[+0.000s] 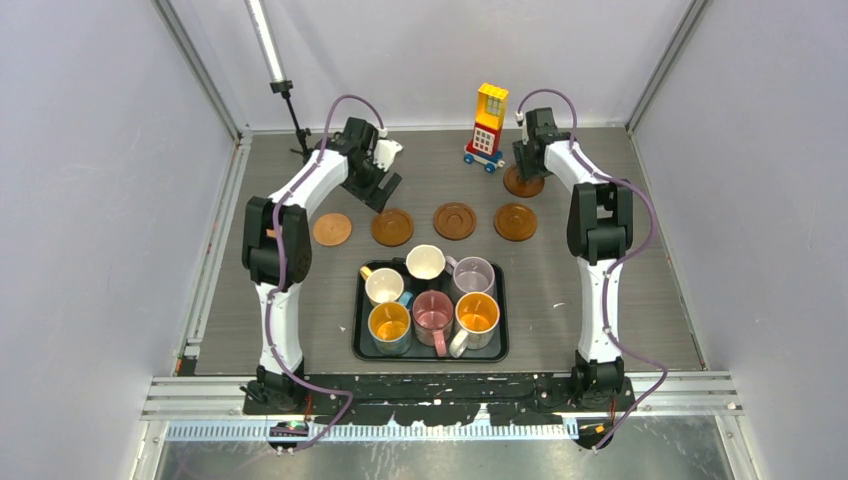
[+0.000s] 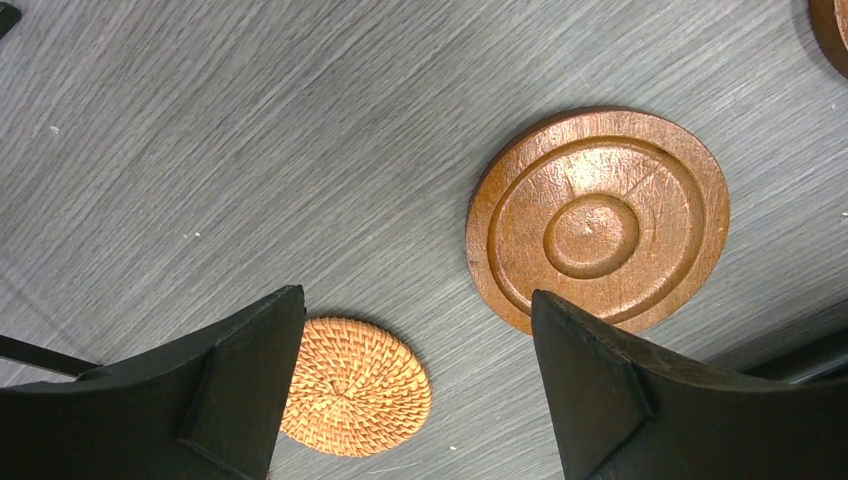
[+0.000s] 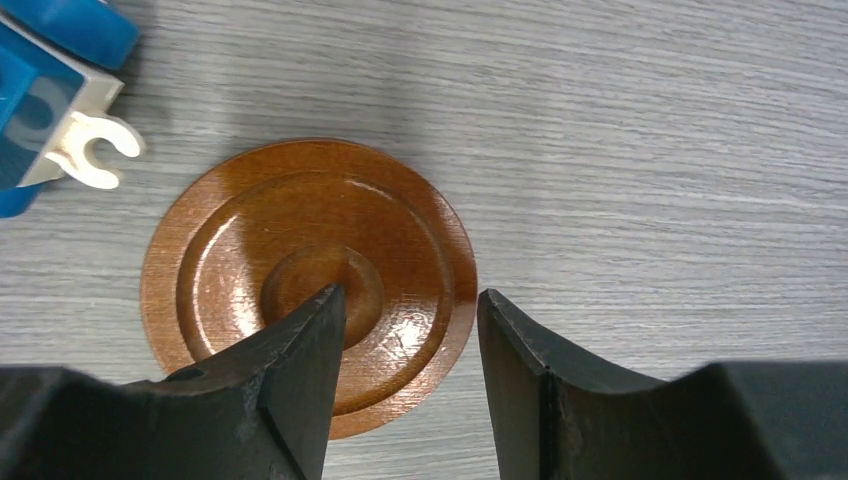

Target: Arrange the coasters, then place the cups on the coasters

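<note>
Three brown ringed coasters lie in a row (image 1: 392, 227) (image 1: 455, 220) (image 1: 516, 221). A paler woven round mat (image 1: 332, 229) lies at the row's left end. My left gripper (image 1: 383, 190) hangs open above the table, between the woven mat (image 2: 355, 372) and a wooden coaster (image 2: 598, 220); it holds nothing. My right gripper (image 1: 525, 170) is open over another coaster (image 3: 308, 280). Its jaws straddle that coaster's right rim, one finger (image 3: 300, 370) above the disc. Six cups stand in the black tray (image 1: 500, 345), among them cream (image 1: 425, 262), lilac (image 1: 473, 275) and pink (image 1: 432, 312).
A yellow, red and blue toy block tower (image 1: 488, 125) stands at the back, its blue base (image 3: 40, 90) just left of the right gripper's coaster. A lamp stand (image 1: 293, 120) rises at the back left. Grey walls enclose the table.
</note>
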Action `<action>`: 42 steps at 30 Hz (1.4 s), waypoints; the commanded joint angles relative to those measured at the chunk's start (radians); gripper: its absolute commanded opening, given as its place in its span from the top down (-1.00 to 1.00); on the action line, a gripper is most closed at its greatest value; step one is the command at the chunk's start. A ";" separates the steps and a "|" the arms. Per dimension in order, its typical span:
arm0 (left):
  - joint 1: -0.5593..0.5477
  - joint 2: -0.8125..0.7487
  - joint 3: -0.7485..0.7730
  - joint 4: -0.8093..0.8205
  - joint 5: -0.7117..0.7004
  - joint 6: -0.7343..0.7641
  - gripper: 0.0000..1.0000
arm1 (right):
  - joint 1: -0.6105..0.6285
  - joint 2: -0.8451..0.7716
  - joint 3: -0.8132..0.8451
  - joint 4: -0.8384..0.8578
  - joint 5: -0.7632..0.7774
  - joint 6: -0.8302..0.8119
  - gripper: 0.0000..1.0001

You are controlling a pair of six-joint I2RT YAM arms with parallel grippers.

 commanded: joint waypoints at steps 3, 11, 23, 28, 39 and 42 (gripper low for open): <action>0.006 -0.062 0.008 0.000 0.000 0.035 -0.71 | -0.035 -0.003 -0.011 0.014 0.054 -0.025 -0.10; 0.006 -0.046 -0.010 0.006 0.012 0.065 -0.71 | -0.089 -0.117 -0.191 0.014 0.053 -0.066 -0.09; 0.004 -0.050 -0.028 0.007 0.040 0.070 -0.71 | -0.192 -0.309 -0.473 -0.003 0.047 -0.114 -0.08; 0.004 -0.068 -0.049 0.002 0.046 0.077 -0.71 | -0.232 -0.348 -0.524 0.004 0.053 -0.120 -0.08; 0.008 -0.128 -0.075 -0.028 0.095 0.083 -0.81 | -0.250 -0.392 -0.492 -0.014 -0.026 -0.118 -0.13; 0.033 -0.163 -0.060 -0.073 0.171 0.104 -0.92 | -0.250 -0.413 -0.434 -0.029 -0.065 -0.127 -0.28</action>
